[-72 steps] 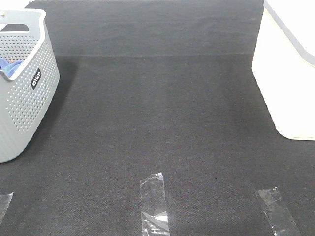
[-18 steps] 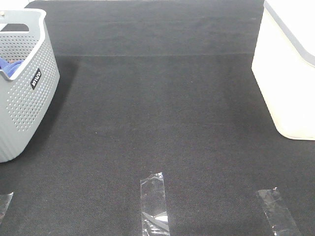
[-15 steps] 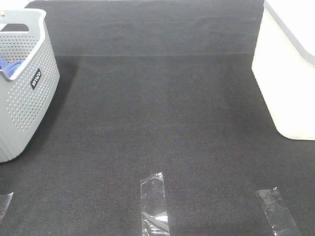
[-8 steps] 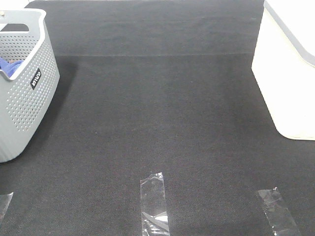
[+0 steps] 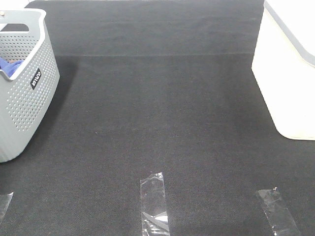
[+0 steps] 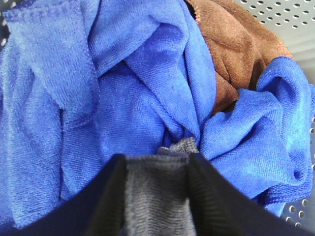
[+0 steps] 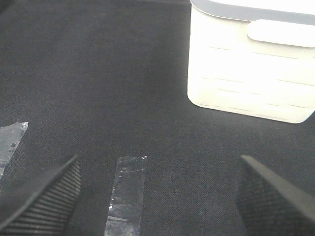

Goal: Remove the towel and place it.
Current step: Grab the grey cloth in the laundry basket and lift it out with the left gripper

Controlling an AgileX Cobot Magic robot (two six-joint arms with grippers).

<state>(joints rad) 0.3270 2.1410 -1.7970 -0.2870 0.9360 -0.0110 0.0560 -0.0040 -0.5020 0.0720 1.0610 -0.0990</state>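
Along the near edge of the desk (image 5: 162, 113), which is covered in a black mat, three strips of clear tape are stuck down: one in the middle (image 5: 155, 201), one towards the right corner (image 5: 277, 211) and one cut off at the left edge (image 5: 4, 204).

The right gripper (image 7: 157, 189) hangs above this near part of the desk. Its two ribbed fingers (image 7: 42, 194) are spread wide apart with nothing between them, only mat and a tape strip below.

Further back, a grey perforated basket (image 5: 27, 98) stands at the left edge of the desk, and a white tub (image 5: 288, 83) stands at the right edge, well apart from it.

The left gripper (image 6: 156, 160) is down inside the grey basket. Its dark fingers (image 6: 110, 196) press in on both sides of a fold of the grey towel (image 6: 157, 206), which fills the gap between them. The towel lies in the basket, mostly buried, so only this fold and a small tuft just beyond the fingertips show. Bright blue cloths (image 6: 138, 83) are heaped around and over it, and a brown cloth (image 6: 231, 49) lies beyond them against the basket's holed wall.
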